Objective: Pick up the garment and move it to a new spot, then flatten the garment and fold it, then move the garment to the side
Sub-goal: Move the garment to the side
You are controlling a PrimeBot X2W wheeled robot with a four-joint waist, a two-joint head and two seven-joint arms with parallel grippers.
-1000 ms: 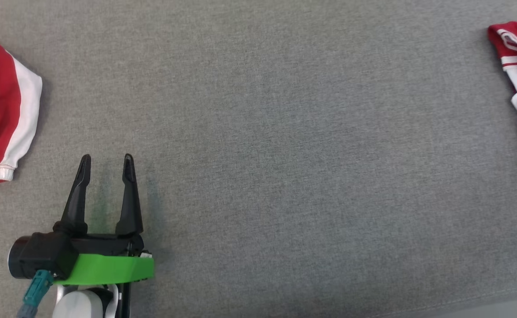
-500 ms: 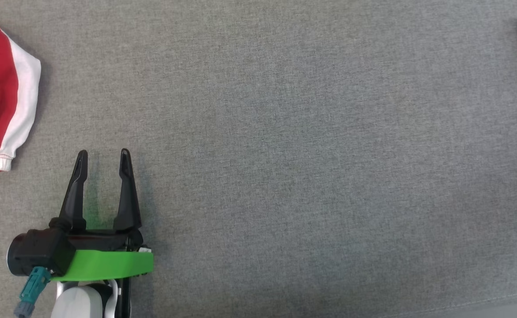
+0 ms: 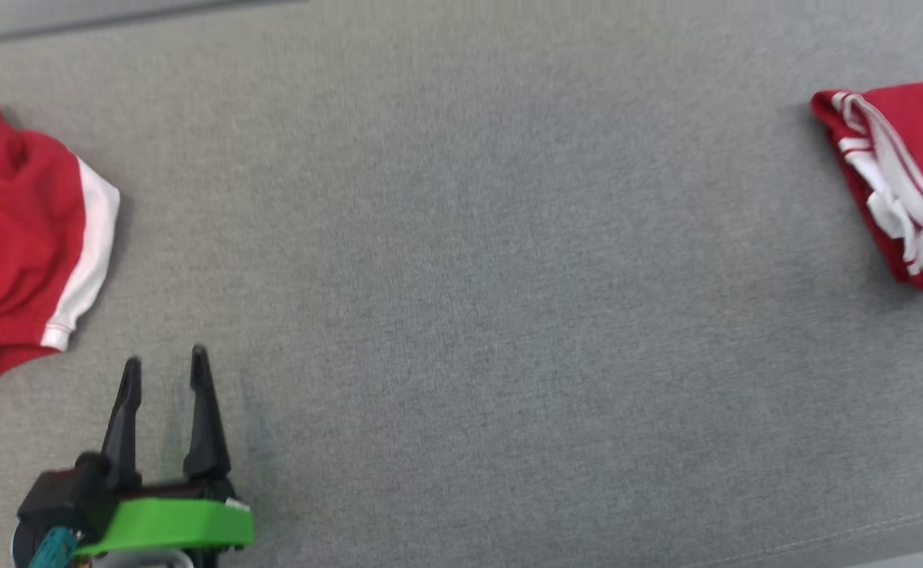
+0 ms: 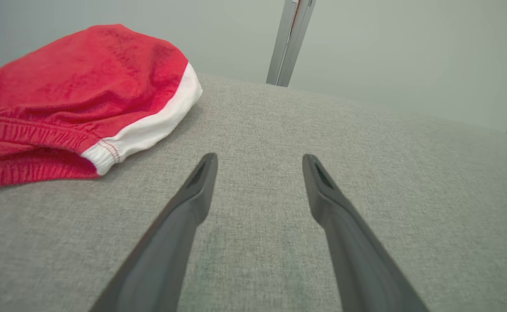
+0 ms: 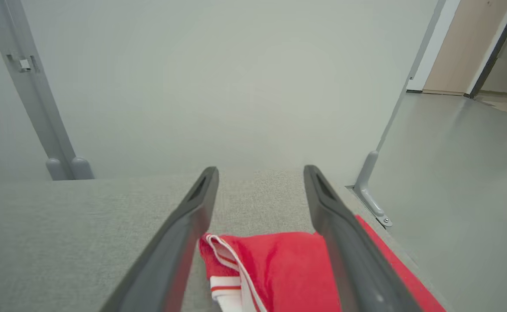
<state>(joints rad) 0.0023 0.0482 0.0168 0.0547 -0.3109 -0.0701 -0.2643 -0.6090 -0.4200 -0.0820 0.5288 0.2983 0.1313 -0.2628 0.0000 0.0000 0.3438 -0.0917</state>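
red striped garment (image 5: 279,264), folded on the worktop (image 3: 461,315): likely soft, light, limp; best pinched through all layers at an edge. right tool (image 5: 260,169) wide and empty over it; left tool (image 3: 166,359) wide, empty.

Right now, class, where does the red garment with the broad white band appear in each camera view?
Head view: red garment with the broad white band, far left edge.
Left wrist view: upper left, beyond the left gripper.
Right wrist view: red cloth there is the other, thin-striped garment.
Shared landmark: grey fabric surface.
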